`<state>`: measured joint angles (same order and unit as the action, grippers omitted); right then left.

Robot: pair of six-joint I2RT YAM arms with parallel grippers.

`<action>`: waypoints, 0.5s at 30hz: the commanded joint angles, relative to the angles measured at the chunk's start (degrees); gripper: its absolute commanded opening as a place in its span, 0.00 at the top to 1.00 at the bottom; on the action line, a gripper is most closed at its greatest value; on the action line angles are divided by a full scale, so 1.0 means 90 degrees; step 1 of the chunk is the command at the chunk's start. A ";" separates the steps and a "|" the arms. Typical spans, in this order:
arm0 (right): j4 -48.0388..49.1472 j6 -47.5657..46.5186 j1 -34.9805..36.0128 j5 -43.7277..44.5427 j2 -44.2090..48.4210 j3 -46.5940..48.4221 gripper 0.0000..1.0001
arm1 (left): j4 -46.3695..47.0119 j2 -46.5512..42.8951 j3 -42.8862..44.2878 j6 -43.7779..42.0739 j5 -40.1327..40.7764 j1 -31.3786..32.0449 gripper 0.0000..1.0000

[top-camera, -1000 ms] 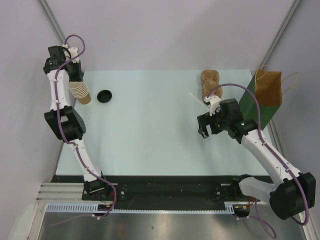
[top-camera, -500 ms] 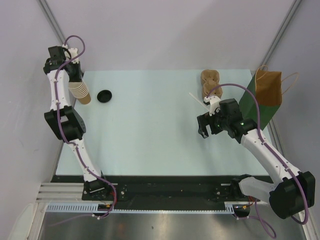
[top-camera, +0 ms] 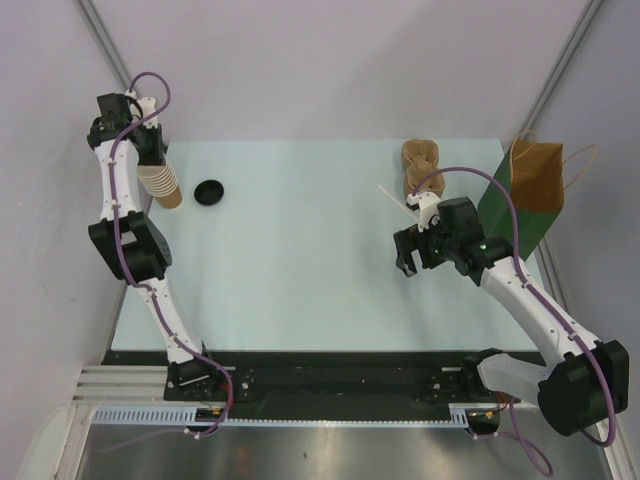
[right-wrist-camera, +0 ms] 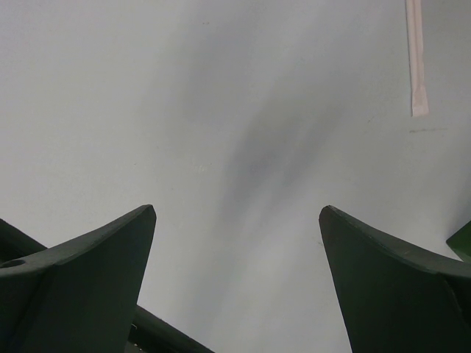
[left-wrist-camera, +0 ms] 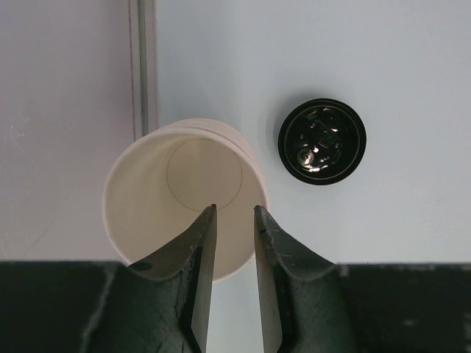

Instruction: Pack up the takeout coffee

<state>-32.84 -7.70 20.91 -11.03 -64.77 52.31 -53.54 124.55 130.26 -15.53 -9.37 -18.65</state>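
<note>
No capped coffee stands ready: its black lid [top-camera: 209, 192] lies alone at the bench's [top-camera: 300, 260] far left, just beside the cup stack [top-camera: 162, 184]. The left tool [left-wrist-camera: 233, 213] sits at the top cup's rim, jaws nearly together; whether they pinch it cannot be told. Capping 1 cup and bagging it look undone. The bag [top-camera: 535, 190] stands well apart at far right, with a carrier [top-camera: 420, 165], a wrapped straw [top-camera: 395, 197] and the right tool [right-wrist-camera: 237, 209], spread wide and holding nothing, likely in the path.
</note>
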 commanded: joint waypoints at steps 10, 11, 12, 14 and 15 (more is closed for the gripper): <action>0.0094 0.0026 0.0011 -0.0122 0.0010 -0.0002 0.00 | 0.0226 -0.0294 0.0058 0.0251 -0.0424 -0.0066 0.68; 0.0094 0.0026 0.0011 -0.0122 0.0010 -0.0012 0.00 | 0.0226 -0.0294 0.0058 0.0251 -0.0463 -0.0056 0.68; 0.0085 0.0026 0.0011 -0.0132 -0.0010 -0.0012 0.01 | 0.0187 -0.0284 0.0068 0.0222 -0.0492 -0.0056 0.68; 0.0094 0.0026 0.0011 -0.0123 -0.0010 -0.0012 0.00 | 0.0109 -0.0246 0.0097 0.0202 -0.0512 -0.0066 0.68; 0.0094 0.0026 0.0011 -0.0132 0.0000 -0.0012 0.00 | 0.0090 -0.0236 0.0097 0.0183 -0.0512 -0.0056 0.68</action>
<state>-32.84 -7.57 20.91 -11.44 -64.86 52.31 -52.90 124.55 130.19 -14.44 -11.81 -18.79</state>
